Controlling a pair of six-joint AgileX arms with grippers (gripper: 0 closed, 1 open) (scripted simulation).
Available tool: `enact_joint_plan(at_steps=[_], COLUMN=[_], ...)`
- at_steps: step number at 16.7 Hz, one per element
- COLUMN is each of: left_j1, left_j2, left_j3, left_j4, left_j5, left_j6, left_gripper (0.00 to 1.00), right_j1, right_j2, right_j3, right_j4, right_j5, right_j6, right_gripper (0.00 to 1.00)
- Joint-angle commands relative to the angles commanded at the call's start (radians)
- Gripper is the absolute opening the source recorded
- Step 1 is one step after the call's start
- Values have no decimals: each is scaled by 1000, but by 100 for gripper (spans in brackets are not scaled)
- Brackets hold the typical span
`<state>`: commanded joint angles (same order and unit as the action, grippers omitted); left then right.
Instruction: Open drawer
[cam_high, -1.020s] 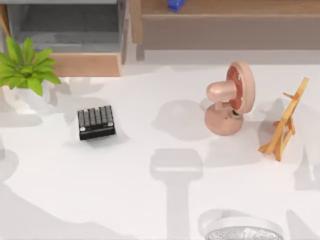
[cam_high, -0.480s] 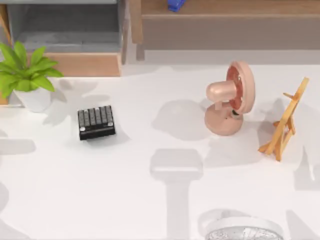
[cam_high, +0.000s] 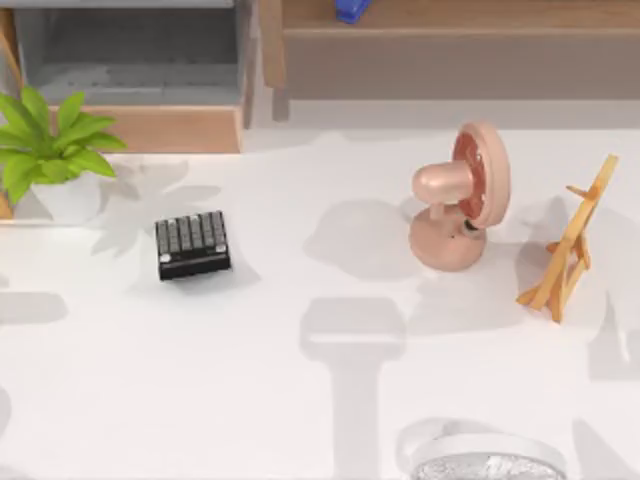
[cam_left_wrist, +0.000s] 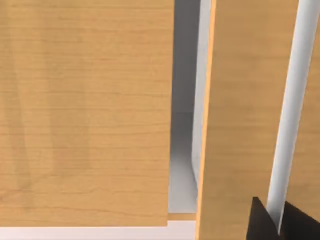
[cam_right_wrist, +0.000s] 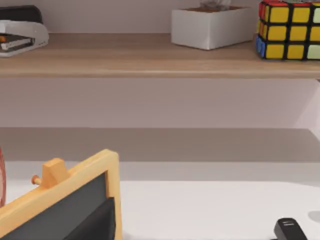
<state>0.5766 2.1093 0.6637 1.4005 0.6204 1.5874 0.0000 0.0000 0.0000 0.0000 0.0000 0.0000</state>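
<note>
- Step in hand: the pull itself, and by my judgement it is near its end. From above, the wide box-shaped drawer with grey lining and a plain light tan wooden front (cam_high: 170, 130) stands drawn out from its case, its grey inside open to view.
- The left claw (cam_left_wrist: 277, 226) is hard up against tan wooden panels, with a grey gap just beyond it. Whether it is wide, narrow or holding anything cannot be told. Which panel is the drawer's front cannot be told from here either.
- Next move, as a judgement: any further pull should run straight back along the claw's own line, away from the case. The green potted plant in a white pot (cam_high: 50, 160) overlaps one end of the front panel and could be nudged.
- The right arm is idle, facing the long brown wooden shelf (cam_right_wrist: 150, 62) over the small wood-framed blackboard easel (cam_right_wrist: 65, 200).
- Counted on the white surface (cam_high: 300, 400):
  - one drawer
  - one potted plant
  - one black keypad (cam_high: 193, 244)
  - one pink desk fan (cam_high: 460, 195)
  - one round white-rimmed object (cam_high: 490, 460)
  - one easel
- Counted on the shelf:
  - one stapler (cam_right_wrist: 20, 30)
  - one white box (cam_right_wrist: 212, 25)
  - one colour cube (cam_right_wrist: 287, 30)
</note>
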Motion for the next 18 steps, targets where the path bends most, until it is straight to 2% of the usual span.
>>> enact_joint_plan(at_steps=[6, 10, 18], left_j1=[99, 106, 106], left_j2=[-69, -73, -73], left_j3=[-167, -176, -176], left_j4=[98, 104, 104], left_j5=[97, 103, 103], left_j6=[8, 8, 8], left_gripper=[0, 0, 60], right_j1=[0, 0, 0], right_j2=[0, 0, 0], right_j3=[0, 0, 0], right_j4=[0, 0, 0], right_j5=[0, 0, 0], right_j6=[0, 0, 0], right_gripper=[100, 100, 100])
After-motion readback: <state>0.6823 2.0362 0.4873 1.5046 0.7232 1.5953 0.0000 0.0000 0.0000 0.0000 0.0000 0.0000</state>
